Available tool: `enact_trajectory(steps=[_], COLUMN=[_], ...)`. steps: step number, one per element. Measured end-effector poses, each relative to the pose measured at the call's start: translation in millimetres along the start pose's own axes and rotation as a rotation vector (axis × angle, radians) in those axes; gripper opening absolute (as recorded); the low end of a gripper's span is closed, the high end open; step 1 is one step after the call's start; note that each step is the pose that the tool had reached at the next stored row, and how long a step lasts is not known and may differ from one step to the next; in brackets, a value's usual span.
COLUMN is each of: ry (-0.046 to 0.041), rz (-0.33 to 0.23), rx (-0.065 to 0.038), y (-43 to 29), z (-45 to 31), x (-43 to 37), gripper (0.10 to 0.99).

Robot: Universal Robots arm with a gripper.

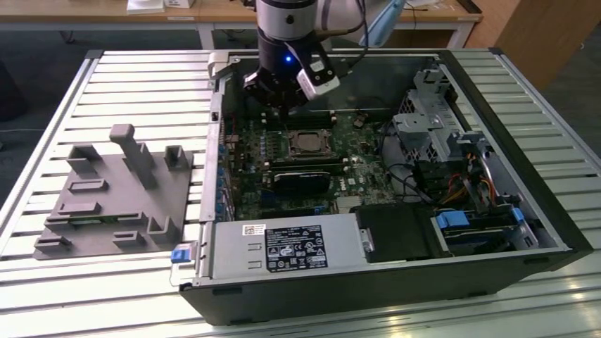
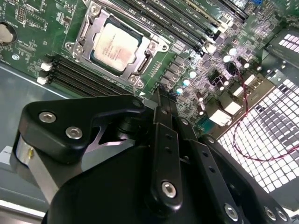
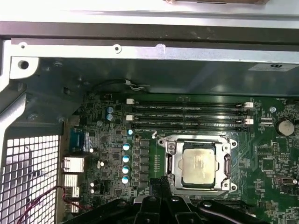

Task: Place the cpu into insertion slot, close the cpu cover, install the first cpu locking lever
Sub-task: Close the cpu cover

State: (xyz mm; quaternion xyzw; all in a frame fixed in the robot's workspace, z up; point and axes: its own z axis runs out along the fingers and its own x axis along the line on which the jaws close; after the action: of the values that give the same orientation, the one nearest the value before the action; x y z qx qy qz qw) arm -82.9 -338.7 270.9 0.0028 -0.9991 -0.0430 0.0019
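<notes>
Cpu [image 3: 199,163] – dull metal; gripper [image 2: 159,100] – matt black.

A: What sort of place?
B: Robotics lab/workshop imo. Robot arm [image 1: 286,17] over open PC case [image 1: 376,296], slatted alu bench [image 1: 141,84], grey parts jig [image 1: 112,197], wooden desks [image 1: 225,14] behind.

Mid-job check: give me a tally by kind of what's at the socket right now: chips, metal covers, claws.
Chip: 1
Metal cover: 1
Claw: 1
Total: 3
</notes>
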Motion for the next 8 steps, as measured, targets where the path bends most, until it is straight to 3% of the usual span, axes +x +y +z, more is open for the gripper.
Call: enact_trajectory(steps=[8], ry=[0.0000], rz=[0.000], rx=[0.000], y=[5.9], z=[4.4], x=[3.2], gripper=[0.106])
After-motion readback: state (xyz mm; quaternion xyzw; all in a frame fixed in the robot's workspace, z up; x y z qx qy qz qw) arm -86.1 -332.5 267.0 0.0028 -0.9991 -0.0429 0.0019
